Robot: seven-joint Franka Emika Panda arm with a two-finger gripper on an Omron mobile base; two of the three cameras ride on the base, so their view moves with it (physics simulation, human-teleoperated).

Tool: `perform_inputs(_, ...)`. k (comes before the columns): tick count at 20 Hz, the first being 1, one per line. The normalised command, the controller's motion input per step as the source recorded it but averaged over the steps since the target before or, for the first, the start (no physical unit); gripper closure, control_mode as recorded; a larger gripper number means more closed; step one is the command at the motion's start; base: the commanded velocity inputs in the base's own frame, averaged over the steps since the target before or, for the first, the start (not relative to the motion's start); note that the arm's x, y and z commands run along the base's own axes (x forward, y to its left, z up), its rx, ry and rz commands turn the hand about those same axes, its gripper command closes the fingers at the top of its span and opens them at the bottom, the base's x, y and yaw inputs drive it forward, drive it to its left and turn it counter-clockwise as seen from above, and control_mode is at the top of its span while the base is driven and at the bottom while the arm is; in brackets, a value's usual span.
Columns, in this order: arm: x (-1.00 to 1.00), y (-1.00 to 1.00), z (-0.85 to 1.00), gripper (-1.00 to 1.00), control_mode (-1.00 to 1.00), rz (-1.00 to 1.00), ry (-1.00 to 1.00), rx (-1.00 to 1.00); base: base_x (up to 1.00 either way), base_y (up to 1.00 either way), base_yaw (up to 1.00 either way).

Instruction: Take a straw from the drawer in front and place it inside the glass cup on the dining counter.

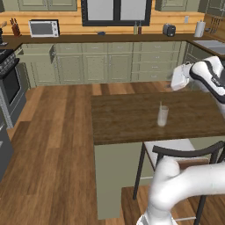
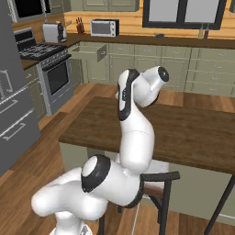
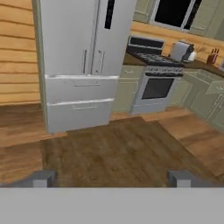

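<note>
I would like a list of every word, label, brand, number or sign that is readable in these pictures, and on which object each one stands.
None: no readable text in any view.
The microwave, toaster, stove and fridge carry no legible label or brand.

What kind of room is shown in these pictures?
It looks like a home kitchen with a dining counter. A stove stands beside a tall grey refrigerator, and a microwave sits on the wooden worktop above sage-green cabinets.
</note>
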Motion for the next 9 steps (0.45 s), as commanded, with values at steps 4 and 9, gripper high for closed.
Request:
perform_inputs(4,-0.54,0.96,0.00,-1.00,-1.00,-0.05,0.15,-0.47,0.00,0.00,0.00)
perform_inputs(9,-0.38,0.99,0.00,-1.00,-1.00,-0.05,0.21,-0.44,0.00,0.00,0.00)
